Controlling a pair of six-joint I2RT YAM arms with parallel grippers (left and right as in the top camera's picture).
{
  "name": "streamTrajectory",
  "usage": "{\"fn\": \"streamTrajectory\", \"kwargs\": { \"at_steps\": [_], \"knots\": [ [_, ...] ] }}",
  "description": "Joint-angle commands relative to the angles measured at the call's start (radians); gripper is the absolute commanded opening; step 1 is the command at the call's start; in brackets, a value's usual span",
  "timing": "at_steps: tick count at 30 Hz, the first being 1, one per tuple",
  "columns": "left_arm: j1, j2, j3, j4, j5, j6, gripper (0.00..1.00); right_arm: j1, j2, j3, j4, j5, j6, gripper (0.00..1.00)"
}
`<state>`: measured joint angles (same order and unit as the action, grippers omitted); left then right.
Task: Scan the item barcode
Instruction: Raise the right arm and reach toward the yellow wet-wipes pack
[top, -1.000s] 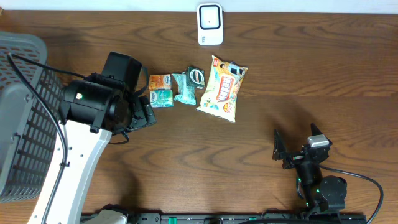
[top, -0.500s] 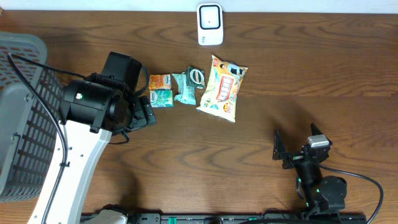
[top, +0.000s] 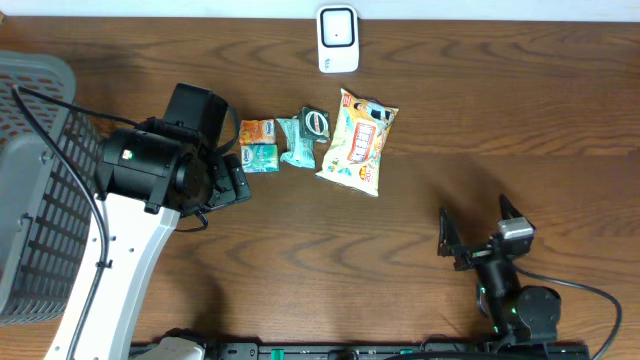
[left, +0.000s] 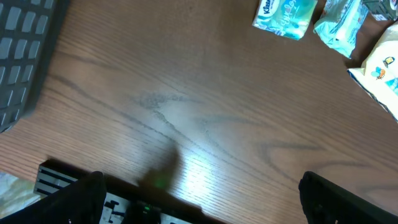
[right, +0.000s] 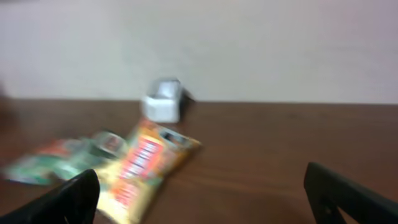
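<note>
**Starting the reach, nothing yet grasped**

Both grippers are spread wide and empty. The left gripper (top: 237, 178) sits as it did a second ago, with the tissue packs (top: 258, 145) just ahead of its fingertips and the pouch (top: 300, 138) beyond them. The right gripper (top: 478, 230) has shifted slightly and its wrist view is blurred, so its approach is probably beginning. No item is lifted, and the scan looks wholly ahead. The snack bag (top: 358, 140) lies well ahead and left of the right gripper. The scanner (top: 338, 38) stands farther ahead, at the table's (top: 480, 110) far edge. Bare wood between them leaves open room. The basket (top: 30, 200) crowds the left arm's outer side.
</note>
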<state>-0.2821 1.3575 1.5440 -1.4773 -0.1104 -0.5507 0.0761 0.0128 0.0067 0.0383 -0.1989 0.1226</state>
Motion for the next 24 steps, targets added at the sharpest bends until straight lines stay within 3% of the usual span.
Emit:
{"fn": "streamTrajectory", "kwargs": {
  "at_steps": [1, 3, 8, 12, 16, 24],
  "knots": [
    [0.004, -0.005, -0.008, -0.003, -0.003, -0.012, 0.98, 0.004, -0.004, 0.0, 0.035, -0.304, 0.277, 0.99],
    [0.004, -0.005, -0.008, -0.003, -0.003, -0.012, 0.97, 0.004, -0.004, 0.0, 0.04, -0.441, 0.4, 0.99],
    [0.004, -0.005, -0.008, -0.003, -0.003, -0.012, 0.98, 0.004, -0.004, 0.0, 0.1, -0.44, 0.517, 0.99],
    [0.004, -0.005, -0.008, -0.003, -0.003, -0.012, 0.97, 0.004, -0.004, 0.0, 0.119, -0.44, 0.839, 0.99],
    [0.004, -0.005, -0.008, -0.003, -0.003, -0.012, 0.98, 0.004, -0.004, 0.0, 0.12, -0.431, 1.037, 0.99],
    [0.004, -0.005, -0.008, -0.003, -0.003, -0.012, 0.98, 0.004, -0.004, 0.0, 0.165, -0.436, 1.077, 0.99]
  ]
}}
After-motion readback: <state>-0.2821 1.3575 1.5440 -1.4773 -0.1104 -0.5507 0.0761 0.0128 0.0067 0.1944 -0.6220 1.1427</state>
